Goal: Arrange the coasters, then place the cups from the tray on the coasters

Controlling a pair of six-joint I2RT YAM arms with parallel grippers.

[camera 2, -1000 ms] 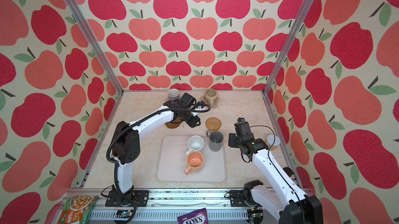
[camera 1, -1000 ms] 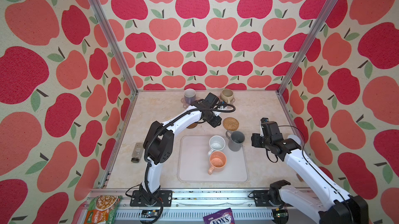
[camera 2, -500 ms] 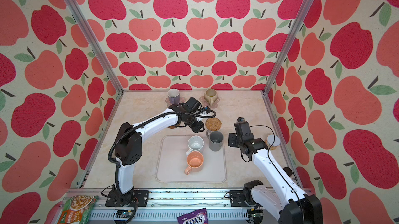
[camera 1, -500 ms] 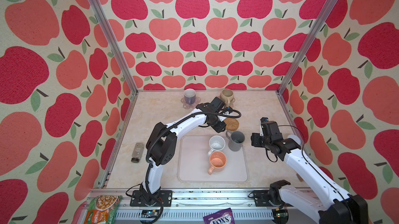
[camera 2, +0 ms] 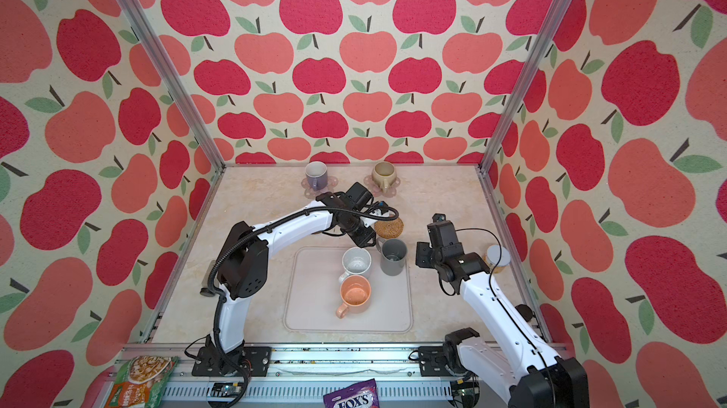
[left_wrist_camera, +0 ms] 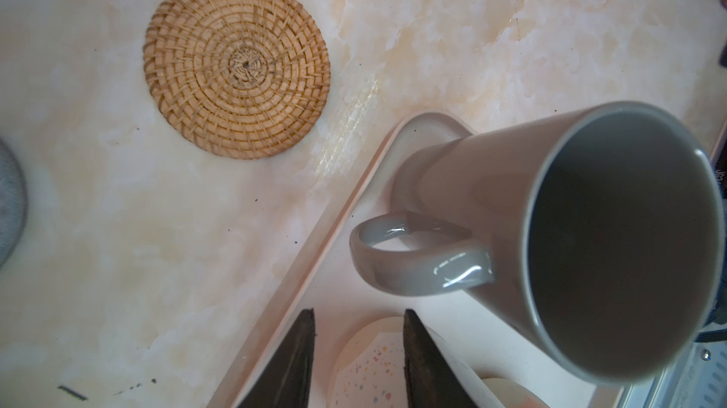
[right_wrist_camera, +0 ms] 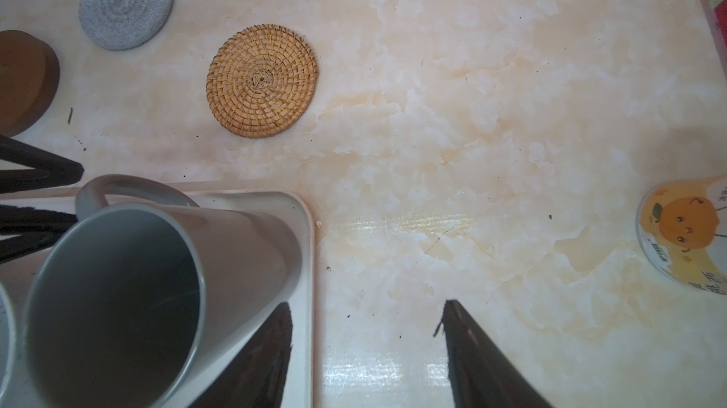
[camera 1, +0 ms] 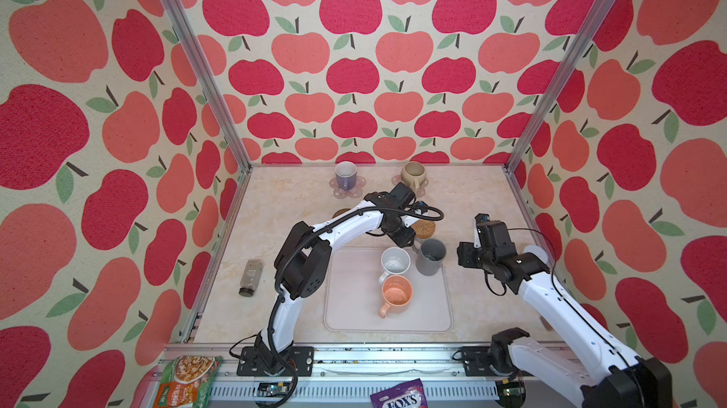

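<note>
The pale tray [camera 1: 432, 307] holds a white cup [camera 1: 394, 260], a peach cup [camera 1: 396, 295] and a taller dark grey cup [camera 1: 431, 256]. A lavender cup [camera 1: 345, 175] and a beige cup [camera 1: 413, 173] stand on pink flower coasters at the back. The rattan coaster [camera 1: 425, 229] lies bare behind the tray. The right wrist view also shows the blue-grey coaster [right_wrist_camera: 126, 7] and the brown disc [right_wrist_camera: 23, 79]. My left gripper [left_wrist_camera: 358, 323] hangs open over the white cup's rim, next to the grey cup's handle [left_wrist_camera: 413, 264]. My right gripper [right_wrist_camera: 368, 315] is open and empty beside the tray's far right corner.
A small bottle [camera 1: 250, 278] lies on the table's left side. A jar with a white lid and an orange face on its side stands near the right wall. Snack packets [camera 1: 185, 380] and a purple sweets bag [camera 1: 401, 396] lie on the front rail. Apple-patterned walls close in three sides.
My left gripper has swung from the back coasters rightward and forward to the tray's far edge by the grey cup. The right arm has not moved.
</note>
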